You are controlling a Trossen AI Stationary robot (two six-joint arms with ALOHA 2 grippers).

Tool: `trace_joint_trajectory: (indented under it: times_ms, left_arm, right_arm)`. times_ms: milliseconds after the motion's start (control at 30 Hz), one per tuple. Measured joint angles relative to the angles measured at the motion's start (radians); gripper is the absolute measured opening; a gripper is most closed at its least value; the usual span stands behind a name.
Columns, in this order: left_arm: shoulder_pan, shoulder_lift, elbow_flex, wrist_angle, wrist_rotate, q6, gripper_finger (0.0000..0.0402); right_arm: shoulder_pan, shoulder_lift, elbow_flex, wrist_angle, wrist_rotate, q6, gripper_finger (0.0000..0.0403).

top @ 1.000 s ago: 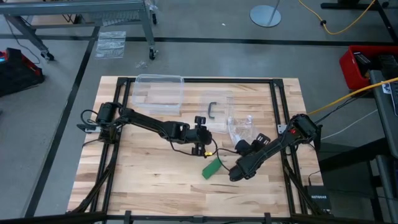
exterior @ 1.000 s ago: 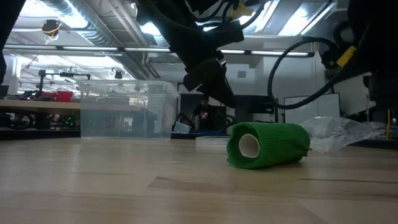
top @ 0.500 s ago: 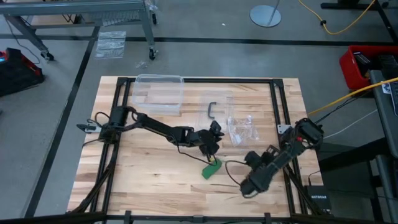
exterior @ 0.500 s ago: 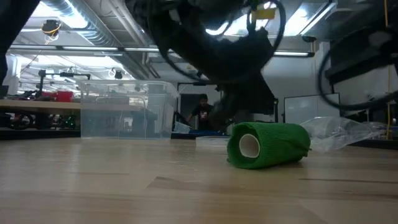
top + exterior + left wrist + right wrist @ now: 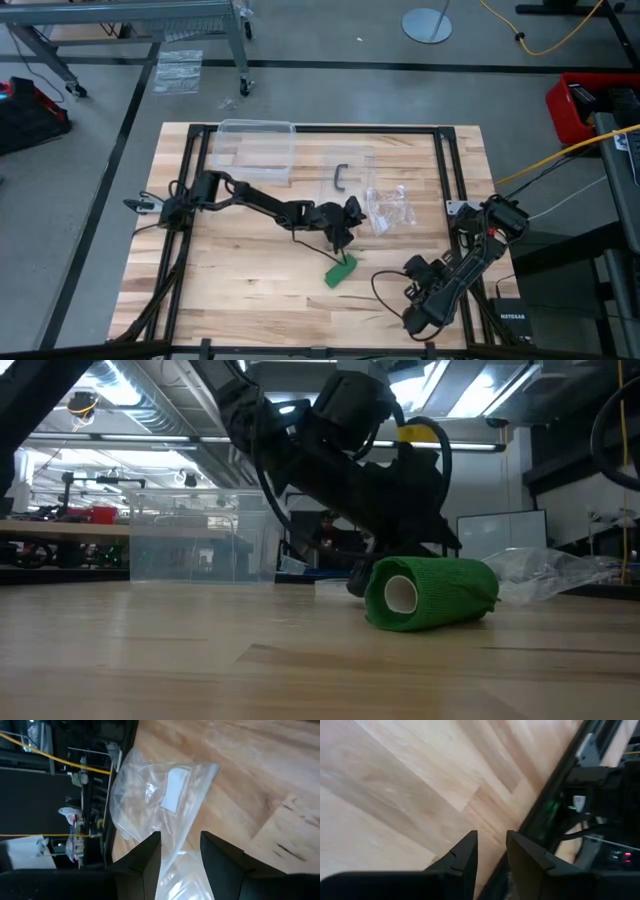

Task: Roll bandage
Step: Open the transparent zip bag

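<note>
The bandage (image 5: 340,270) is a compact bright green roll lying on its side on the wood, free of both grippers; in the low view the bandage (image 5: 430,593) shows its hollow core end. My left gripper (image 5: 353,213) is low over the table, just beyond the roll, and points at a clear plastic bag (image 5: 390,208). In its wrist view my left gripper (image 5: 181,840) is open, and the bag (image 5: 160,795) lies ahead of the fingertips. My right gripper (image 5: 433,268) is near the table's near right corner. It is slightly open over bare wood (image 5: 491,842).
A clear plastic box (image 5: 255,150) stands at the far side. A small black bracket (image 5: 340,178) lies between it and the bag. The black frame (image 5: 555,805) along the table's right edge is close to my right gripper. Bare wood lies left of the roll.
My left gripper has gone down and toward the table's right, just beyond the roll and toward the plastic bag, rolling its wrist as it went. My right gripper has drawn back from beside the roll toward the near right corner. The roll has stayed in place.
</note>
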Motion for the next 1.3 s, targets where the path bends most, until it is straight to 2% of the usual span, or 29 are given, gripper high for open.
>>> trace_joint_trajectory:
  times_ms: [267, 400, 533, 667, 833, 933, 1100, 1300]
  left_arm:
    - [0.035, 0.000, 0.000, 0.011, 0.086, -0.002, 0.0130]
    - [0.038, 0.000, 0.000, 0.011, 0.121, -0.009, 0.0130]
    - [0.029, 0.000, 0.000, 0.012, 0.122, -0.080, 0.0128]
    - [0.011, -0.001, 0.000, 0.014, 0.122, -0.147, 0.0121]
    - [-0.011, -0.002, 0.000, 0.011, 0.122, -0.182, 0.0106]
    - [-0.018, -0.002, 0.000, 0.008, 0.108, -0.202, 0.0097]
    - [-0.022, -0.002, 0.001, -0.022, 0.103, -0.260, 0.0089]
    - [-0.022, -0.002, 0.001, -0.078, 0.099, -0.294, 0.0088]
  right_arm:
    - [-0.017, 0.000, 0.000, 0.158, 0.173, 0.044, 0.0106]
    - [-0.021, 0.000, 0.000, 0.069, 0.178, 0.063, 0.0106]
    - [-0.021, -0.001, -0.010, -0.103, 0.179, 0.213, 0.0106]
    - [-0.023, -0.034, -0.087, -0.035, 0.229, 0.297, 0.0106]
    - [-0.043, -0.033, -0.165, -0.051, 0.202, 0.498, 0.0106]
    - [-0.072, -0.033, -0.204, -0.045, 0.145, 0.521, 0.0106]
    - [-0.110, -0.041, -0.234, -0.007, 0.167, 0.545, 0.0106]
    - [-0.141, -0.130, -0.242, 0.028, 0.205, 0.548, 0.0106]
